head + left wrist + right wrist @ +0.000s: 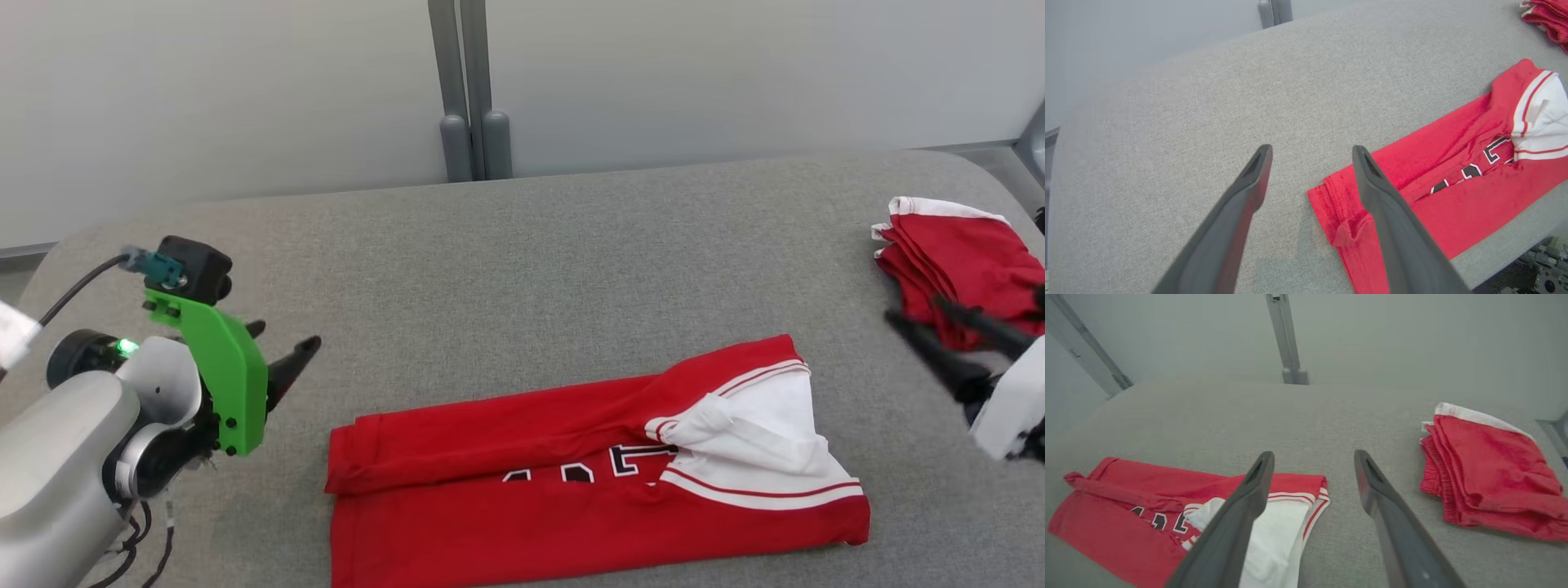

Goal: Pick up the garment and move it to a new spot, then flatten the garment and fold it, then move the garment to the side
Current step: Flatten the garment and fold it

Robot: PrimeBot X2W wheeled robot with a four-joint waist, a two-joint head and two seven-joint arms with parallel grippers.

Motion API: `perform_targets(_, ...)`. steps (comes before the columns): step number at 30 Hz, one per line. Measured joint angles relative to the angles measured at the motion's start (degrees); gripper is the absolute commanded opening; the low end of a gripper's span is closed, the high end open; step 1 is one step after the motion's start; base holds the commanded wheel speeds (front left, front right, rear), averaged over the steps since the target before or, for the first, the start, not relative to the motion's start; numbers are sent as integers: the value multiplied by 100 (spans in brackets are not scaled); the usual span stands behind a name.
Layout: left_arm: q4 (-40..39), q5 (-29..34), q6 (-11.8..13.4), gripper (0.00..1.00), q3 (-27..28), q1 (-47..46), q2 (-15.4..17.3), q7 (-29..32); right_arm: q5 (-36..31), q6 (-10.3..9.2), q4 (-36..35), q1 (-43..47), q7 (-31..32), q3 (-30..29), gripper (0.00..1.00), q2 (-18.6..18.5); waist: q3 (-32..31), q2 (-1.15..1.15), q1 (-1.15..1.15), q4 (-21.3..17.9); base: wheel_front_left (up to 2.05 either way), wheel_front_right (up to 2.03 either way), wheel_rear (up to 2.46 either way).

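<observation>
Head view: garment (531, 425) folded lengthwise; further folds, move aside likely remaining.
Left gripper (1311, 150): spread, empty; hem (1327, 196) by right finger.
Right gripper (1313, 454): spread, empty; sleeve (1278, 526) by left finger.

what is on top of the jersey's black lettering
A red fold of the jersey covers the upper part of the lettering, and the white striped sleeve lies over its right end. Only parts of a few characters show; the word cannot be read.
</observation>
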Motion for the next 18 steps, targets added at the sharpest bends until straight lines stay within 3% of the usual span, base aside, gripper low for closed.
perform_targets(5,-326,534,678,100,398,385,178,-1519,-412,-4,541,286,-232,-1407,100,469,-85,0,0,33,0,0,0)
perform_targets(11,-809,591,1555,100,951,1319,182,-3223,-1638,-5,449,1573,-242,-3907,100,1567,-121,0,0,62,0,0,0)
perform_targets(15,-979,727,1904,100,1193,1869,88,-3833,-2252,-4,76,2441,-242,-4743,100,2238,-126,0,0,106,0,0,0)
perform_targets(18,-1127,992,2136,100,1508,2335,-238,-3917,-2702,-4,-134,2961,-242,-5156,100,2581,-128,0,0,149,0,0,0)
